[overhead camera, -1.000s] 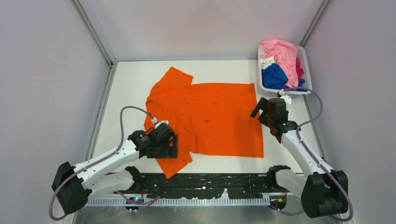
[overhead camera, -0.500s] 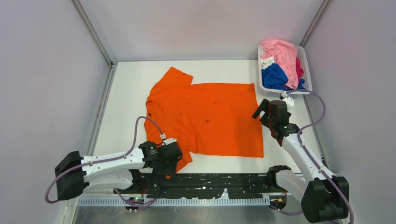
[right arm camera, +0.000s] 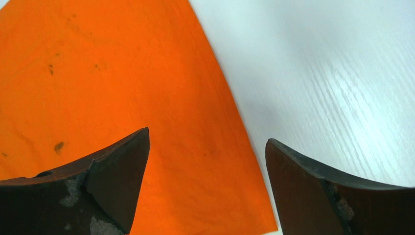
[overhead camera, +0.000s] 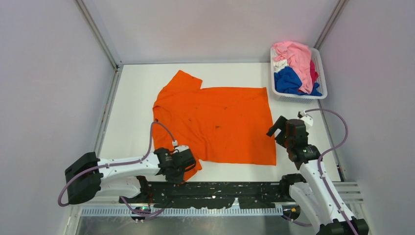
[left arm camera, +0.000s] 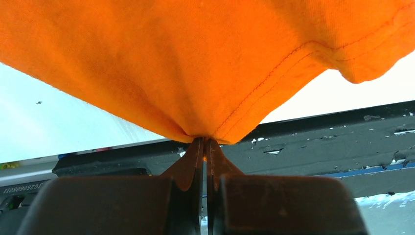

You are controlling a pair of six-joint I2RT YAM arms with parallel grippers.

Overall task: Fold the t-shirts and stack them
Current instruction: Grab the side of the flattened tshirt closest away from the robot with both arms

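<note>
A bright orange t-shirt lies spread flat on the white table, collar to the left and hem to the right. My left gripper is at its near sleeve, by the table's front edge. In the left wrist view the gripper is shut on a pinch of that orange sleeve fabric, which tents up from the tips. My right gripper hovers open over the shirt's right hem; in its wrist view the gripper straddles the hem edge of the orange cloth. More t-shirts, pink and royal blue, sit bundled together.
A white mesh basket at the far right corner holds the bundled shirts. A black scuffed strip runs along the table's near edge, right behind the left gripper. Grey walls with metal posts close in the left, back and right sides.
The left gripper slid toward the near edge along the sleeve and closed on it. The right gripper moved nearer along the shirt's right hem, staying open.
</note>
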